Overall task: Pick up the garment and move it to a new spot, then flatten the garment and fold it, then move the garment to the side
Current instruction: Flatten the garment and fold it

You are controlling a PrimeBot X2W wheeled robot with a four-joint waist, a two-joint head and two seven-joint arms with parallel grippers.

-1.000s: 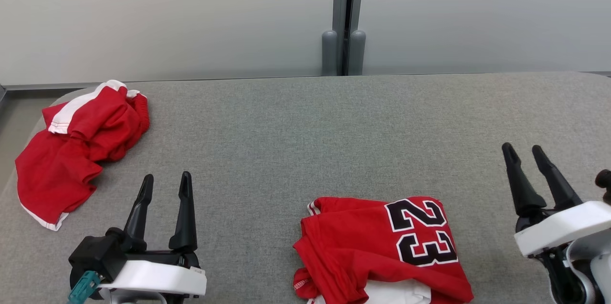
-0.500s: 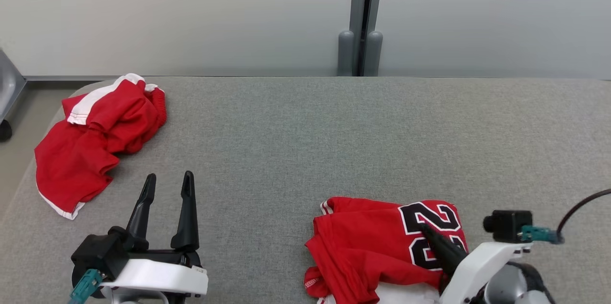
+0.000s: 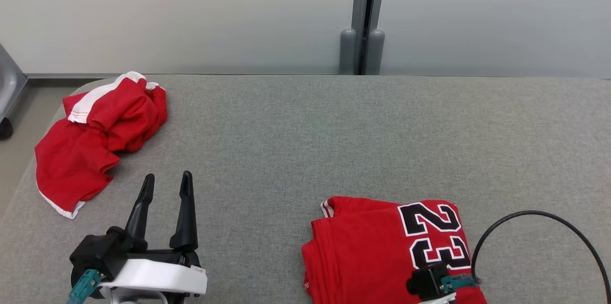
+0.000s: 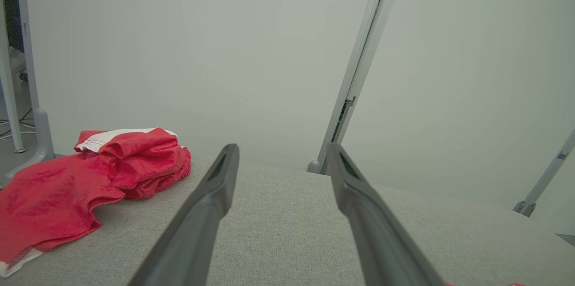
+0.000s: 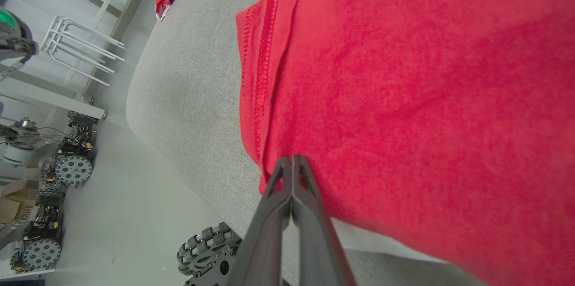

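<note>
right claw closed at red jersey hem (grip unclear); left claw spread open.

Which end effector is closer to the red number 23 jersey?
Right. The right end effector is closed at the near edge of the jersey; the left end effector is open, well off to its left.
</note>
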